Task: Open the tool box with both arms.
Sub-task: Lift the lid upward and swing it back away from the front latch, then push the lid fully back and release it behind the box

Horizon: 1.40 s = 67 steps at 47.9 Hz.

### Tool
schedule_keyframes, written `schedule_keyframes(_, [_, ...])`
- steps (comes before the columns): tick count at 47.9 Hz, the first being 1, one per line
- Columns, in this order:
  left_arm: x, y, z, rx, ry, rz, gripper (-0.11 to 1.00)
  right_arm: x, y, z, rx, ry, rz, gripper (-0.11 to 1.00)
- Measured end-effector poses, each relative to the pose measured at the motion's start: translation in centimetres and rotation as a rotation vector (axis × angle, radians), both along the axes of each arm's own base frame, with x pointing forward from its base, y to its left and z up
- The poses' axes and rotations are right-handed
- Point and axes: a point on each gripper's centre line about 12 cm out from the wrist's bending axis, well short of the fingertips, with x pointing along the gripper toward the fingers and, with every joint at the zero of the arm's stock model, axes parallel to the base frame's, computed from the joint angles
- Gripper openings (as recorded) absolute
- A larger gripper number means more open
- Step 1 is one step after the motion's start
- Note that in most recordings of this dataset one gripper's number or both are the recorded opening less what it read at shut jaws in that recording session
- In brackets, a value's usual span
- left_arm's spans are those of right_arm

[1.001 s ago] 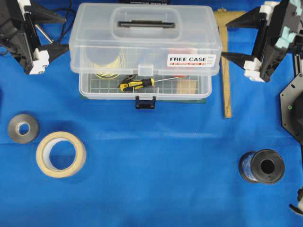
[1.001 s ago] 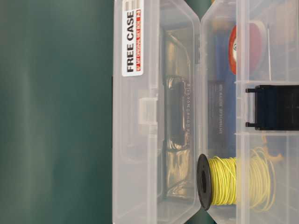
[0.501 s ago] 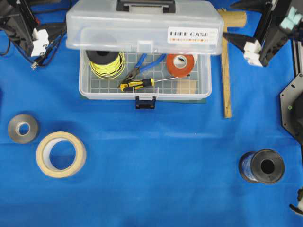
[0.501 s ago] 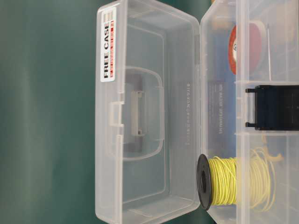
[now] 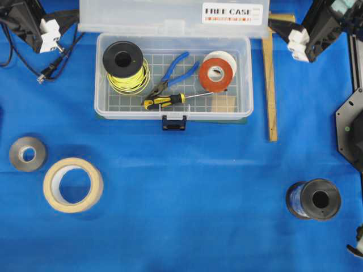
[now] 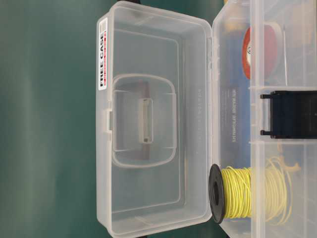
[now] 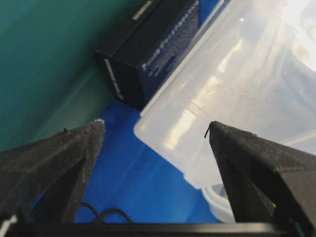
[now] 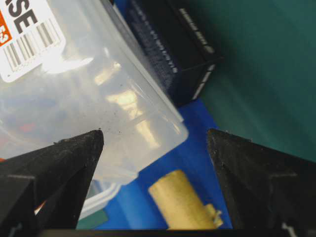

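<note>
We see the tool box (image 5: pixel 173 76) at the far middle of the blue counter (image 5: pixel 187 226), with its lid (image 5: pixel 170 16) swung up and back, so the task looks nearly done. We judge the case to be light, stiff and rather slippery clear plastic; the lid's side edges are the best places to take hold of, because the walls would flex if they were squeezed hard.

Our left gripper (image 7: pixel 155 133) is released, and its fingers (image 7: pixel 54 153) stand wide apart near the lid's left corner with one pushing against it. Our right gripper (image 8: pixel 155 136) is also released, with the fingers (image 8: pixel 54 158) spread by the lid's right corner.

Inside the box lie a yellow wire spool (image 5: pixel 125 65), blue pliers (image 5: pixel 173 71), a screwdriver (image 5: pixel 164 101) and orange tape (image 5: pixel 215 73) (all loose, so a push could shake them). A black box (image 7: pixel 148 44) stands behind the lid and may stop it from falling back further. A wooden stick (image 5: pixel 269 85) lies just right of the case. The tape rolls (image 5: pixel 72 184) and the dark spool (image 5: pixel 315 199) are well apart, on the near side.
</note>
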Motion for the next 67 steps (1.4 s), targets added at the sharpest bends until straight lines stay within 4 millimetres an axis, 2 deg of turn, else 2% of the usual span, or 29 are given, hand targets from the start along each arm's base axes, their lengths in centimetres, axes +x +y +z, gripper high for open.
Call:
schedule_keyframes(20, [0.1,3.0,-0.3,-0.003,0.023,0.079,0.90,0.1,-3.7,-0.4,0.009,0.005,-0.109,0.86])
schedule_keyframes(33, [0.1,5.0,-1.5,-0.031,0.058,0.128,0.90,0.6,-5.8,-0.7,0.024,0.023,-0.149,0.86])
schedule_keyframes(56, [-0.1,5.3,-1.4,-0.006,0.076,0.125,0.90,0.1,-6.2,-0.7,0.028,0.028,-0.172,0.86])
schedule_keyframes(67, [-1.7,4.9,-1.5,-0.004,0.074,0.152,0.90,-2.3,-5.8,-0.7,0.039,0.046,-0.219,0.86])
